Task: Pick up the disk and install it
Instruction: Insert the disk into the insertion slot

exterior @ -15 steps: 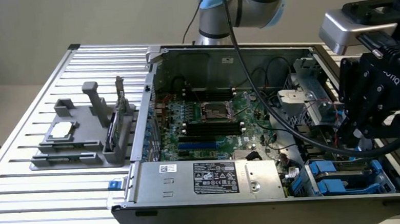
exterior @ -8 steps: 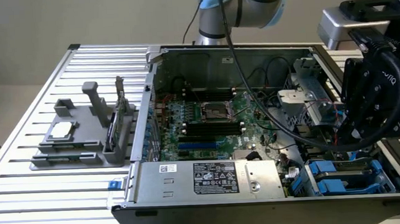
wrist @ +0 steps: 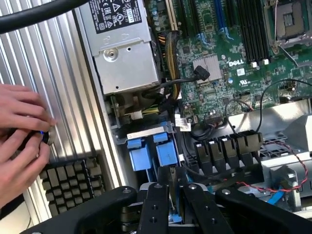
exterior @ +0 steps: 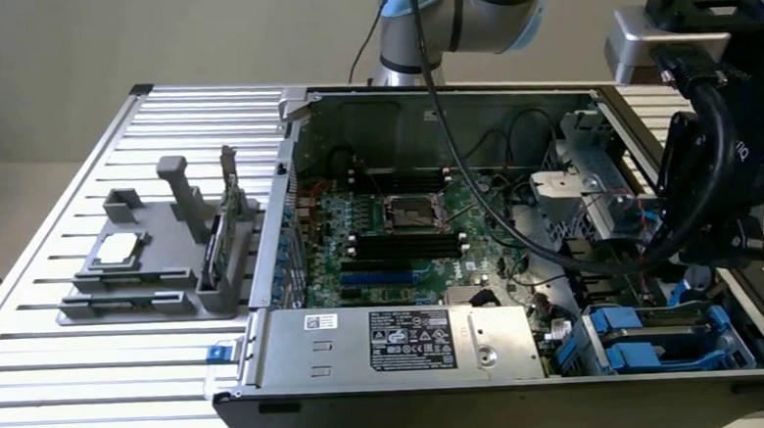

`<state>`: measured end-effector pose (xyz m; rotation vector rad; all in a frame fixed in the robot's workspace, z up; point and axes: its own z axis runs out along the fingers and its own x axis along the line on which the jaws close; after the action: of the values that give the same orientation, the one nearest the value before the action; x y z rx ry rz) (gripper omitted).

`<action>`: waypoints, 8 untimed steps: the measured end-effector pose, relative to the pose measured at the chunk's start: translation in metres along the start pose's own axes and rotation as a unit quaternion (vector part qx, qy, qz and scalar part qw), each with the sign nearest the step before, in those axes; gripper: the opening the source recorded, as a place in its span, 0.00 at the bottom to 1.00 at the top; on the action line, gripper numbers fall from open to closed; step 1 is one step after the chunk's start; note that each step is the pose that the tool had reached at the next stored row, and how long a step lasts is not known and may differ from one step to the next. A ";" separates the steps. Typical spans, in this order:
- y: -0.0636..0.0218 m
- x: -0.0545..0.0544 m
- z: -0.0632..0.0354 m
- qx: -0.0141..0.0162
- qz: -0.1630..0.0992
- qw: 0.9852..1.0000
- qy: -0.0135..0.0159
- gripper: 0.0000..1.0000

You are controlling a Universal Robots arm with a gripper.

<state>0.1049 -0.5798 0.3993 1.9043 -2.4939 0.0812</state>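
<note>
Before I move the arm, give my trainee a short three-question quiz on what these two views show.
1. Fill in: a person's hands are over the slatted ____ beside the computer case.
2. True or false: the gripper hangs close to the blue carriers in the case.
3. Where does the grey holder stand? A inside the case; B on the table, to the exterior view's left of the case; C in the person's hands.
Key: 1 table; 2 true; 3 B.
</note>
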 end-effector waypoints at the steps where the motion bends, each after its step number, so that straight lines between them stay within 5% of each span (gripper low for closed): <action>1: 0.0000 0.000 0.0000 0.000 0.009 1.000 0.000 0.20; 8: 0.0000 0.000 0.0003 -0.002 0.068 0.998 0.003 0.20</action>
<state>0.1048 -0.5798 0.3990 1.7277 -2.6152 0.0806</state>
